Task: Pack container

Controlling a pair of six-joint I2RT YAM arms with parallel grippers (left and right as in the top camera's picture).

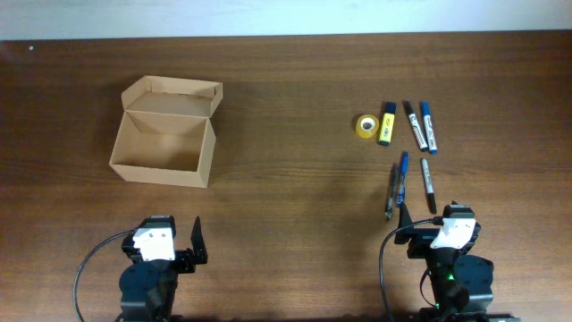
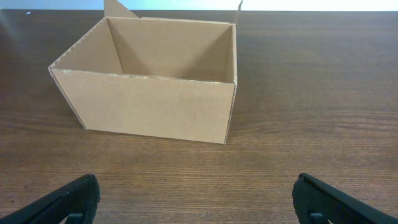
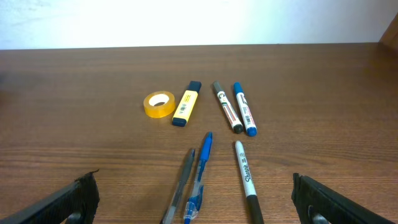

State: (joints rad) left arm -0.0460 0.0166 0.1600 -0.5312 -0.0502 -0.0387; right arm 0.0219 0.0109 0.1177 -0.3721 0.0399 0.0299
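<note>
The container (image 1: 164, 143), a tan cardboard box with its flap lid open, stands at the left of the table; it also shows in the upper left of the left wrist view (image 2: 149, 81) and looks empty. At the right lie a yellow tape roll (image 1: 365, 126), a yellow highlighter (image 1: 387, 123), a black-capped marker (image 1: 415, 124), a blue marker (image 1: 429, 126), a grey pen (image 1: 391, 191), a blue pen (image 1: 402, 179) and a black Sharpie (image 1: 428, 184). My left gripper (image 1: 174, 243) is open and empty in front of the box. My right gripper (image 1: 431, 224) is open and empty, just short of the pens (image 3: 199, 177).
The brown wooden table (image 1: 286, 197) runs to a pale wall at the back. A bare stretch of wood lies between the box and the pens. Cables loop along the left side of both arms at the front edge.
</note>
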